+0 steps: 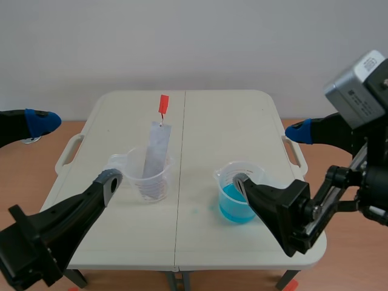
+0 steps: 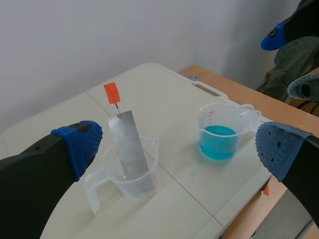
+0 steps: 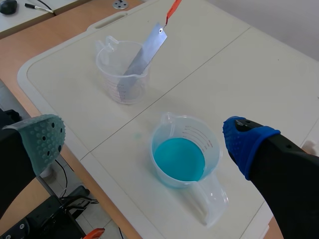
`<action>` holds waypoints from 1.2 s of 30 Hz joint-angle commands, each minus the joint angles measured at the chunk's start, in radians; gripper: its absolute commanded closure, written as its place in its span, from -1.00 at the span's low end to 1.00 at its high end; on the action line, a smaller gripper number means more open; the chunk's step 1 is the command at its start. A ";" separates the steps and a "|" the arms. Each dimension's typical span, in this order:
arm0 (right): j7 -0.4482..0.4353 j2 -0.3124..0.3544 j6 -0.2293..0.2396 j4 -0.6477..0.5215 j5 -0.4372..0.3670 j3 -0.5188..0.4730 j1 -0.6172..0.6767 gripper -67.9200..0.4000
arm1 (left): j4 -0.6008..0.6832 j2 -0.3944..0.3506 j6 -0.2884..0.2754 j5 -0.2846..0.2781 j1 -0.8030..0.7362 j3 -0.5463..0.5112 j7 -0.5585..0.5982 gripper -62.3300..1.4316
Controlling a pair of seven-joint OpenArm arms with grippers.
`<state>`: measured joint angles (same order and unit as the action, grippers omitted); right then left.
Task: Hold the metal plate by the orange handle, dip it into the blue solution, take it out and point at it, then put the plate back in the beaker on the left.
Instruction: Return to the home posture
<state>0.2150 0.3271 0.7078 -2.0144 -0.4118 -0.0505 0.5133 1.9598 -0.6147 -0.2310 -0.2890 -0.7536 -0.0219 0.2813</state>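
Note:
A clear beaker (image 1: 147, 179) stands left of the table's middle seam. In it leans a grey metal plate (image 1: 156, 148) with an orange handle (image 1: 162, 104) sticking up at its top. To the right stands a second beaker (image 1: 236, 194) holding blue solution (image 1: 235, 205). My left gripper (image 1: 76, 151) hangs open to the left of the plate's beaker, holding nothing. My right gripper (image 1: 270, 156) is open beside the blue beaker, also holding nothing. In the left wrist view the plate (image 2: 129, 149) and handle (image 2: 112, 92) lie ahead of that gripper (image 2: 177, 147). The right wrist view shows the blue beaker (image 3: 184, 154) ahead of its gripper (image 3: 144, 139), the plate (image 3: 144, 55) farther off.
The white folding table (image 1: 218, 127) has carry handles on both short sides and has brown wood around it, with a pale wall behind. A faint blue spot (image 1: 195, 211) marks the tabletop between the beakers.

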 commanded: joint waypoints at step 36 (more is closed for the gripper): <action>-0.014 0.002 0.000 -0.018 0.019 0.001 -0.010 -0.95 | 0.024 0.010 0.005 -0.006 -0.008 -0.001 0.014 -1.00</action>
<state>0.2150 0.3271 0.7078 -2.0144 -0.3824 -0.0505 0.5133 1.9598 -0.6147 -0.2310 -0.2890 -0.7536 -0.0219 0.2813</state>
